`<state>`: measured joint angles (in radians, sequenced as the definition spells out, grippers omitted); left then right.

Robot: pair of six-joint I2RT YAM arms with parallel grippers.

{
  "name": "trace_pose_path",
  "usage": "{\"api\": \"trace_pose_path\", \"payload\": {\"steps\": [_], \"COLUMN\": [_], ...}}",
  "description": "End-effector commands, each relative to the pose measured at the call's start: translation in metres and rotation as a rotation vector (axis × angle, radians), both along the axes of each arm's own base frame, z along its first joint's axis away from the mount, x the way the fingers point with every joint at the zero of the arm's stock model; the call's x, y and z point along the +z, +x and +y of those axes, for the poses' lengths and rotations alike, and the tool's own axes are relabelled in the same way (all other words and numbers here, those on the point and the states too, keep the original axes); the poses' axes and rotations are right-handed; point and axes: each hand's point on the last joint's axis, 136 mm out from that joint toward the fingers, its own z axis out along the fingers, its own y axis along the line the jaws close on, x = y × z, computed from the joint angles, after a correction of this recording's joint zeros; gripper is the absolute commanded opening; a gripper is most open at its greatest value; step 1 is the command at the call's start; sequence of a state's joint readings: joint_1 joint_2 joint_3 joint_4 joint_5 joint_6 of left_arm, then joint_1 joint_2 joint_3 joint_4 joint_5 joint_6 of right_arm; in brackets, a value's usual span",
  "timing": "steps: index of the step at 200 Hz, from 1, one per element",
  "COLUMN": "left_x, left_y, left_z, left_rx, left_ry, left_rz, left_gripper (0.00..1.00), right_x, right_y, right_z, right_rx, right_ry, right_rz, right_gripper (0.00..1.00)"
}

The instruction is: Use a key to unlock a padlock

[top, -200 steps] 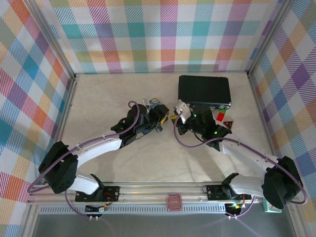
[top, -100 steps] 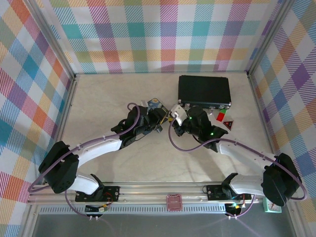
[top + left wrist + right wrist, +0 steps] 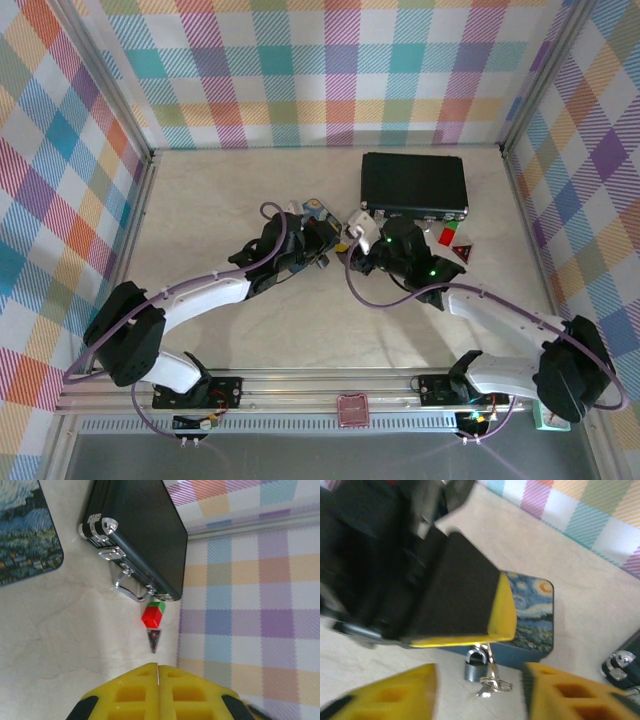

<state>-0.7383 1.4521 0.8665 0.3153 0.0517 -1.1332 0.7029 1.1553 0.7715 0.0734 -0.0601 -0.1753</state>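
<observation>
The tiny grey padlock [image 3: 476, 664] stands upright in front of the blue painted tin [image 3: 532, 611], its silvery shackle reaching up to the yellow tip of my left gripper [image 3: 487, 639]. A key ring with small keys [image 3: 492, 684] hangs beside it, the keys clear of the table. Seen from the left wrist, the left gripper [image 3: 158, 672] has its yellow fingers pressed together. My right gripper [image 3: 480, 695] is open, its fingers [image 3: 405, 692] spread wide to either side of the padlock and keys, just short of them. From above, the left gripper [image 3: 322, 243] and right gripper [image 3: 352, 232] meet mid-table.
A flat black case [image 3: 414, 185] with silver latches lies at the back right, also in the left wrist view [image 3: 145, 535]. Red and green blocks [image 3: 450, 237] and a small dark triangle [image 3: 462, 252] sit in front of it. The tin [image 3: 313, 208] is behind the left gripper.
My right gripper has opened at the left gripper's tip. The left gripper has shifted only slightly.
</observation>
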Motion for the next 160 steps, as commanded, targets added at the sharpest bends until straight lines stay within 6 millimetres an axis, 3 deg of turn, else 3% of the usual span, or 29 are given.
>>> {"api": "trace_pose_path", "payload": {"steps": [1,51,94,132,160], "left_x": [0.035,0.086,0.115,0.131,0.135], "left_y": [0.01,-0.008,-0.027,-0.039,-0.041], "left_z": [-0.003,-0.007,-0.004,-0.009,-0.009], "left_rx": [-0.09,-0.259,-0.296,-0.34,-0.338], "left_ry": [0.085,0.23,0.19,0.115,0.082], "left_rz": [-0.193,-0.564,-0.762,-0.839,-0.839], "left_gripper": [0.0,0.0,0.0,0.0,0.0], "right_x": [0.044,0.067,0.091,0.096,0.083], "right_y": [-0.01,0.0,-0.006,-0.017,-0.016], "right_z": [-0.006,-0.028,-0.023,-0.01,-0.009], "right_rx": [0.02,-0.033,0.111,0.26,0.251], "right_ry": [0.184,0.408,0.612,0.666,0.664], "right_rz": [0.044,0.304,0.452,0.513,0.52], "right_gripper": [0.6,0.64,0.58,0.46,0.4]}}
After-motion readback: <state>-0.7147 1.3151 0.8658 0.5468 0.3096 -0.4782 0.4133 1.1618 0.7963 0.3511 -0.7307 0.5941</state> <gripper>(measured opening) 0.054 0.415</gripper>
